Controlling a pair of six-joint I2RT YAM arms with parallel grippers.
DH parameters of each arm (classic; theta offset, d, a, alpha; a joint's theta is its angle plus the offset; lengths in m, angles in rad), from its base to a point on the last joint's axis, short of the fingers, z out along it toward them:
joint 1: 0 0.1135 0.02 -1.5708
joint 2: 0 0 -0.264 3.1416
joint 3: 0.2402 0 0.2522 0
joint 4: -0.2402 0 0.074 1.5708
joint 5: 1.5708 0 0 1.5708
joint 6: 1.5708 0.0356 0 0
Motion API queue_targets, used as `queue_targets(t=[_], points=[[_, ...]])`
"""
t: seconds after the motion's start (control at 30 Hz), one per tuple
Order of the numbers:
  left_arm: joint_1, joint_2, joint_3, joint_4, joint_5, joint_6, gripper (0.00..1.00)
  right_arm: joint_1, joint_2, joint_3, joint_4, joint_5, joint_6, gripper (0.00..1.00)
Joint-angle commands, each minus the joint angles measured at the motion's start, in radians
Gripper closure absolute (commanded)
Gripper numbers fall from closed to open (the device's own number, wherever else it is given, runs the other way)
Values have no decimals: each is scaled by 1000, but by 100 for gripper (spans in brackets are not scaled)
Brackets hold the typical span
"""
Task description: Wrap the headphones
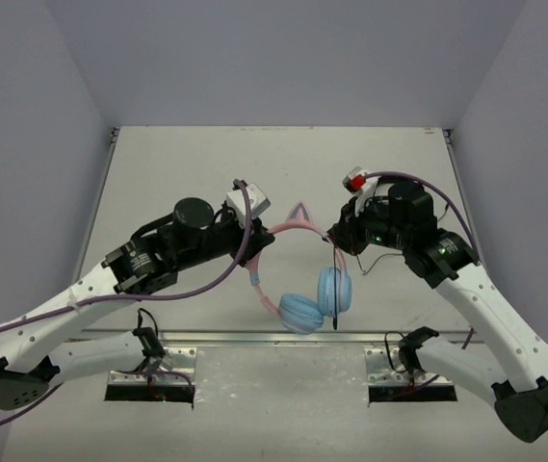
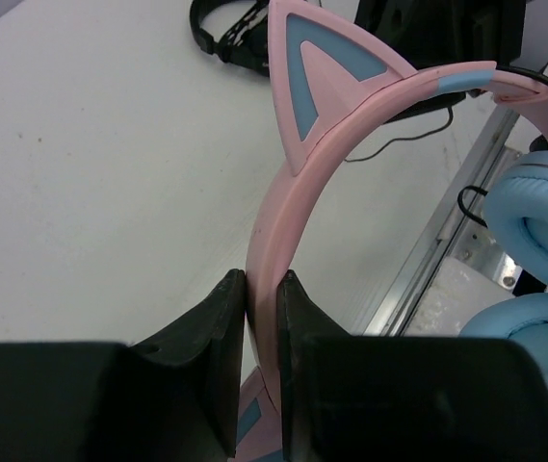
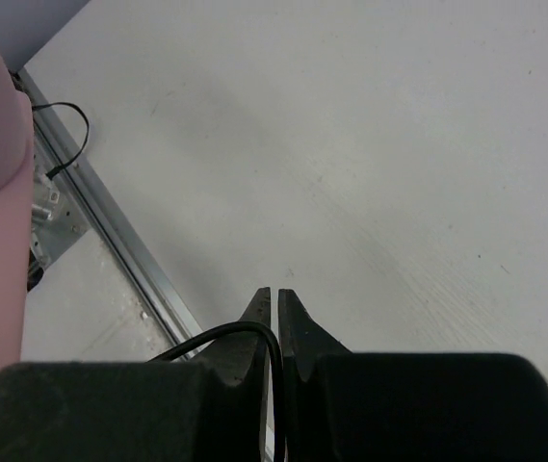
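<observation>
The headphones hang in the air over the table's near part. Their pink headband (image 1: 275, 231) carries a cat ear (image 2: 322, 91), and the light blue earcups (image 1: 317, 296) hang low, also seen in the left wrist view (image 2: 543, 226). My left gripper (image 1: 260, 246) is shut on the headband (image 2: 266, 241), one finger on each side (image 2: 263, 281). My right gripper (image 1: 337, 239) is just right of the headband and shut on the thin black cable (image 3: 275, 351), which loops out between its fingers (image 3: 274, 294). The cable hangs down beside the earcups (image 1: 336, 284).
Smaller all-black headphones (image 2: 230, 34) lie on the table beyond the cat ear, under the right arm. A loose thin wire (image 1: 381, 260) lies on the table by the right arm. A metal rail (image 1: 274, 337) runs along the table's near edge.
</observation>
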Motion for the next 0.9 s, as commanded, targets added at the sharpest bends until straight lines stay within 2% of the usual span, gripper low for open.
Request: queue_targets(t=[0.0, 0.1, 0.13, 0.23, 0.33, 0.47, 0.53, 0.67, 0.8, 0.87], points=[[-23, -88, 47, 226, 20, -118, 100, -6, -30, -16, 129, -36, 23, 93], [-23, -133, 17, 276, -20, -158, 100, -6, -46, -33, 204, -117, 79, 86], [-23, -151, 11, 301, -21, -177, 100, -6, -51, -48, 230, -157, 117, 74], [-23, -176, -5, 339, -27, -217, 100, -6, -62, -88, 394, -234, 200, 64], [-23, -185, 9, 350, -79, -244, 100, -6, -50, -110, 497, -287, 291, 62], [-23, -179, 58, 330, -151, -302, 100, -5, 2, -177, 783, -381, 435, 56], [-23, -168, 101, 304, -177, -322, 100, 0, 47, -196, 874, -393, 496, 56], [-23, -153, 176, 255, -301, -386, 100, 37, 124, -228, 1046, -392, 549, 55], [-23, -150, 219, 247, -448, -463, 100, 126, 194, -256, 1095, -345, 517, 52], [-23, -136, 250, 238, -516, -507, 100, 167, 231, -285, 1172, -334, 526, 52]])
